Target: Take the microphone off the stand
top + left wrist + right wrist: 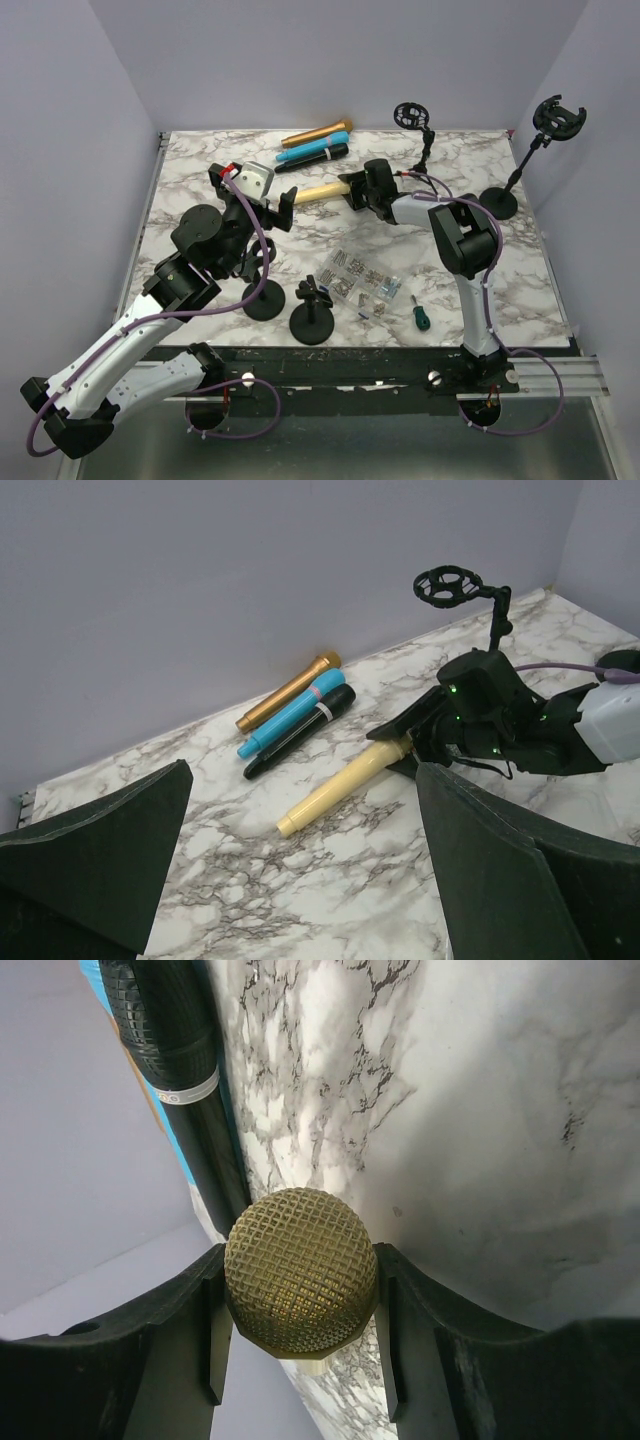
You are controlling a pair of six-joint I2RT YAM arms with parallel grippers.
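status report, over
Left end effector open, empty. Right end effector shut on cream microphone, at its head. Microphone flat on table. Black microphone close beside.

Three microphones lie side by side near the far edge of the marbled surface (190,175). The gold microphone (316,132) is closest to the wall, the blue microphone (312,149) is next to it, and the black microphone (312,160) rests against the blue. Toward the near edge, right of centre, a clear packet of small metal hardware (362,281) lies flat, with a green-handled screwdriver (417,313) just beside it, nearer the right edge.
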